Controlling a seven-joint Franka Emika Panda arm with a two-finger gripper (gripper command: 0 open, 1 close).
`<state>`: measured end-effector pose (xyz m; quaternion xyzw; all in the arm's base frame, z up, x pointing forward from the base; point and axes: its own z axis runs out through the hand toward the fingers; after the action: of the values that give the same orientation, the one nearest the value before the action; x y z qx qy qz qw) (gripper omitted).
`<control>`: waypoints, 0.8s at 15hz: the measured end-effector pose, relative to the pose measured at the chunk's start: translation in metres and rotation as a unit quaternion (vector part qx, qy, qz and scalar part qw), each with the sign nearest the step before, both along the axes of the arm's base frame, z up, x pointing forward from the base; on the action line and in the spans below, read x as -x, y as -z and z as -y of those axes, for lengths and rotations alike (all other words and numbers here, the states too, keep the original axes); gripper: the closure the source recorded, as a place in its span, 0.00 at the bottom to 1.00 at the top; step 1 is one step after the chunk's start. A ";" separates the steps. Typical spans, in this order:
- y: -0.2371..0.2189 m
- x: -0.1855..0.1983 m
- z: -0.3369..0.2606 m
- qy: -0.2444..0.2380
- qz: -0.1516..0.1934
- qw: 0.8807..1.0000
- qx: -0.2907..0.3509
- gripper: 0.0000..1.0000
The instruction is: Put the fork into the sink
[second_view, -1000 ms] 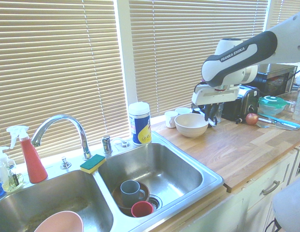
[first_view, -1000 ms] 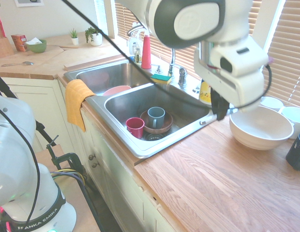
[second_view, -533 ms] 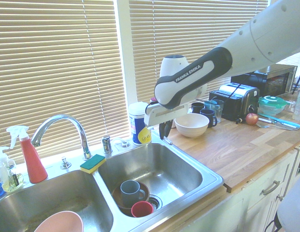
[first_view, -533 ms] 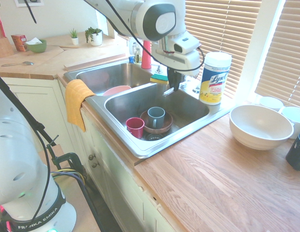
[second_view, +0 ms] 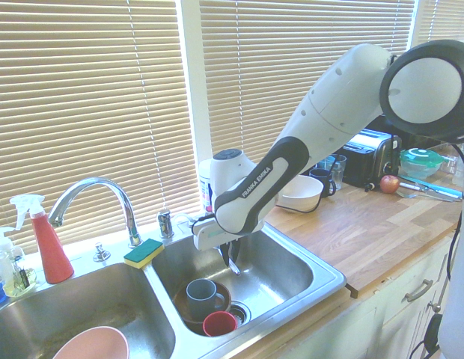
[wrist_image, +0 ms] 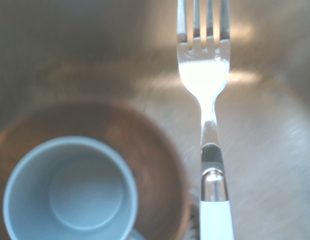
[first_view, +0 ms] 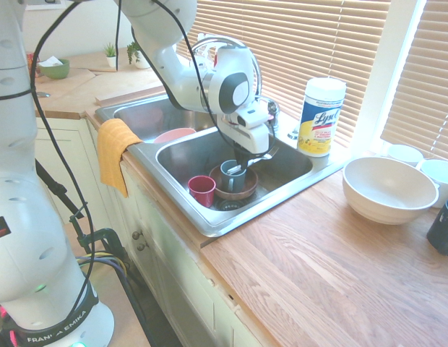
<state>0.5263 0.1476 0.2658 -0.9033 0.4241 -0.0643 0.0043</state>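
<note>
White-handled, the fork (wrist_image: 207, 92) is hanging in the closed fingers of the gripper (first_view: 243, 160), its long axis running crosswise and its tines pointing outward past them. It is sitting over the right-hand basin of the sink (second_view: 295, 278), seemingly needing only lowering and release.

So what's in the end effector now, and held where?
The fork, held by its white handle, with the metal tines sticking out past the end effector.

blue mug (second_view: 202, 299) and red cup (second_view: 219, 323) obstruct the basin (second_view: 281, 273).
</note>
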 end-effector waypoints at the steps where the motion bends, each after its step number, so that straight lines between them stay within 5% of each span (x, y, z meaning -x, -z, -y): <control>1: 0.016 0.001 -0.003 0.004 -0.006 1.000 0.001 1.00; 12: 0.090 -0.003 0.011 0.043 -0.033 0.999 -0.001 1.00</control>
<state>0.5288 0.1367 0.1760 -0.8858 0.4627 -0.0343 -0.0121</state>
